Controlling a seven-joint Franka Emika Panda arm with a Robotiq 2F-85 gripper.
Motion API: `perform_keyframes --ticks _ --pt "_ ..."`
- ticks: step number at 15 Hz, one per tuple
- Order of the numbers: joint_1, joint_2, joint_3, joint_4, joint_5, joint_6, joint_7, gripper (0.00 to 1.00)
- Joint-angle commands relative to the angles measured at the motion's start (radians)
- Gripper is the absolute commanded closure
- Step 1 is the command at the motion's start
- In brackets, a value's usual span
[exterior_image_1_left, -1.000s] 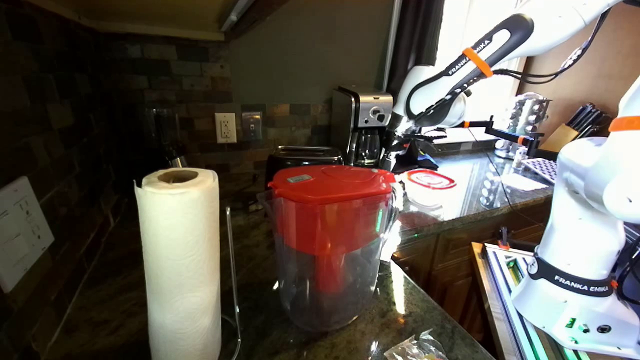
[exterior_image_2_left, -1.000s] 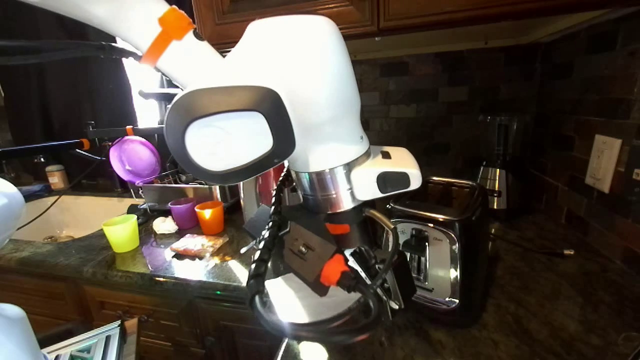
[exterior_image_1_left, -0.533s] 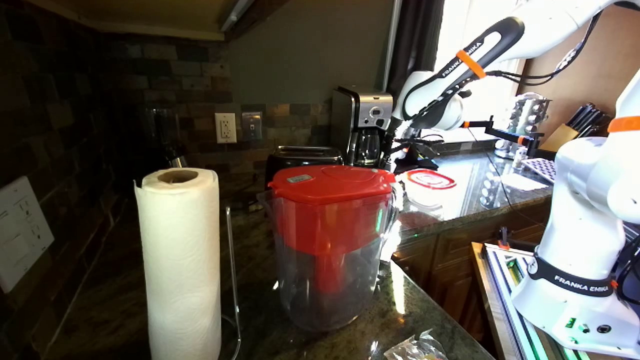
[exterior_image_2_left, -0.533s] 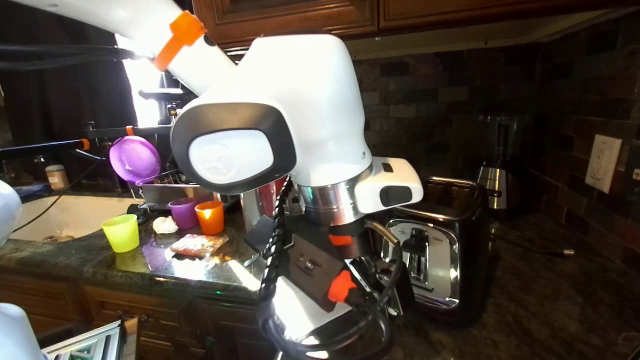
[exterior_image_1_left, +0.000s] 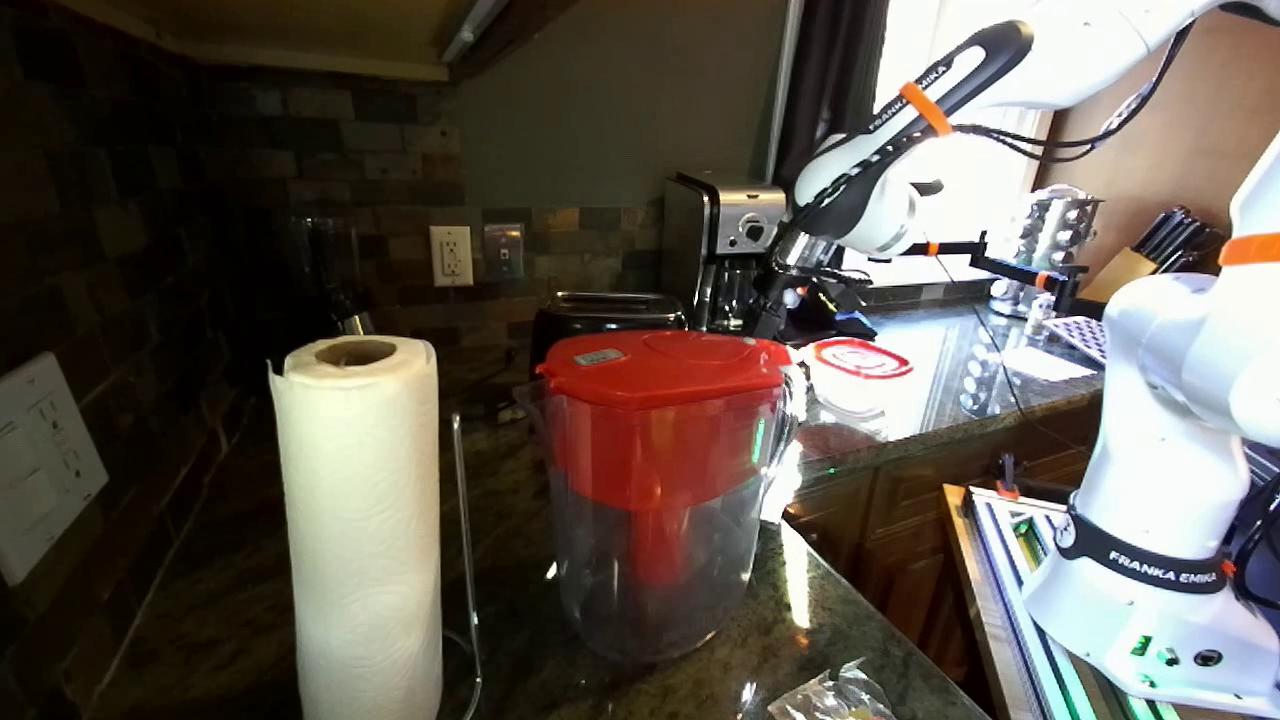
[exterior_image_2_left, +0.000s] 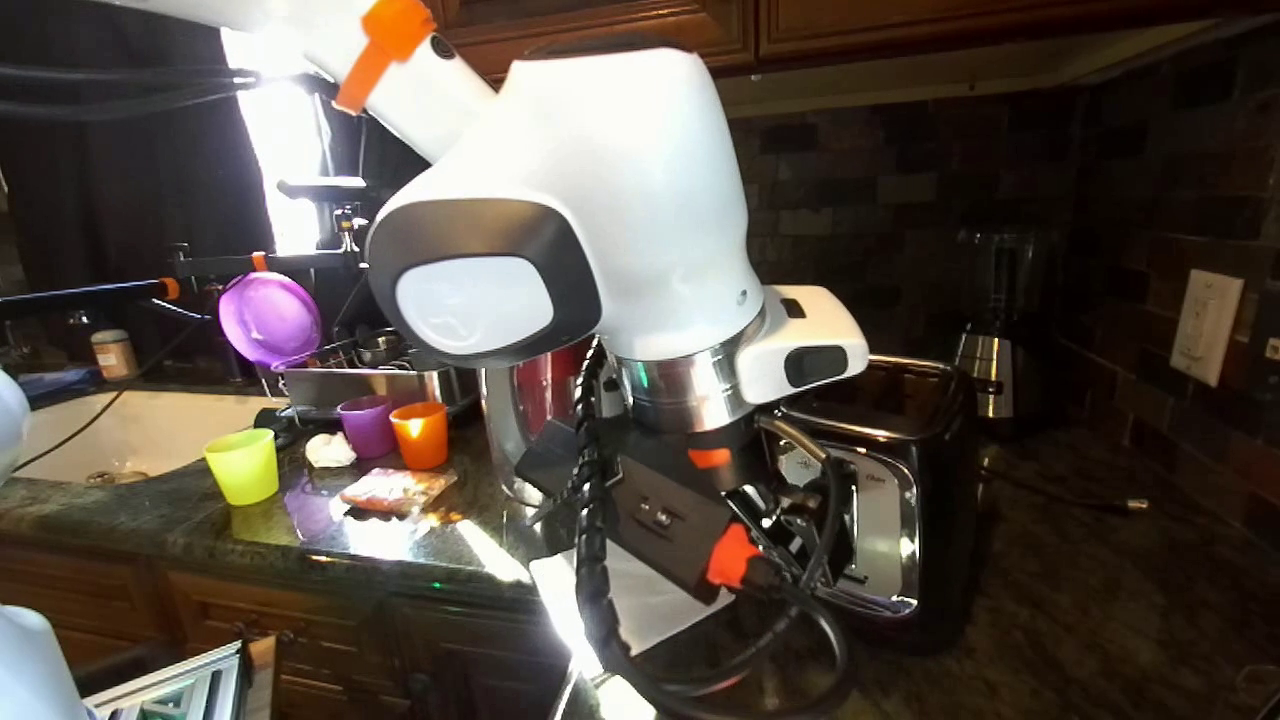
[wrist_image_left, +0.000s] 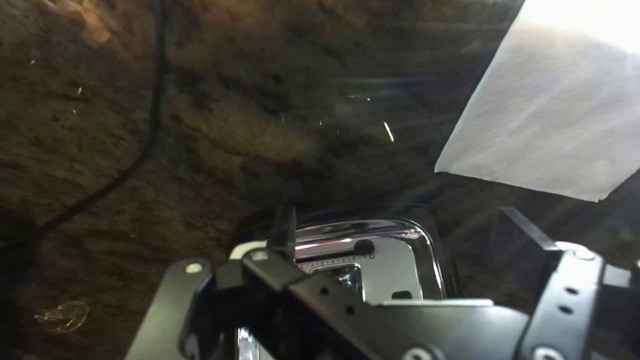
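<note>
My gripper (wrist_image_left: 402, 227) is open with nothing between its fingers in the wrist view. Its fingers are spread apart over the front of a black and chrome toaster (wrist_image_left: 392, 265), whose panel shows a dial scale and a lever slot. The toaster (exterior_image_2_left: 885, 530) stands on the dark counter in an exterior view, with my gripper (exterior_image_2_left: 800, 545) close in front of it; whether they touch I cannot tell. A white sheet (wrist_image_left: 545, 115) lies on the counter beside the toaster, and it also shows under the gripper in an exterior view (exterior_image_2_left: 650, 600).
A red-lidded pitcher (exterior_image_1_left: 655, 440), a paper towel roll (exterior_image_1_left: 365, 540) and a coffee maker (exterior_image_1_left: 750, 220) stand on the counter. Green (exterior_image_2_left: 242, 468), purple (exterior_image_2_left: 367, 425) and orange (exterior_image_2_left: 420, 437) cups stand near a packet (exterior_image_2_left: 398, 490). A cord (wrist_image_left: 150, 130) crosses the counter.
The arm dipped, then rose slightly, and has shifted sideways so that the gripper now covers more of the toaster's front in an exterior view. The objects on the counter have not moved.
</note>
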Motion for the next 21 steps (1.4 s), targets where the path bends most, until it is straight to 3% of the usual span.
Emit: perform_keyframes --ticks 1,15,21 --pt "0.039 0.050 -0.030 0.044 0.073 -0.011 -0.062 0.00" --pt "0.060 0.247 -0.005 0.165 0.148 0.027 -0.064 0.00" --pt "0.066 0.270 0.013 0.182 0.242 0.050 -0.156 0.00"
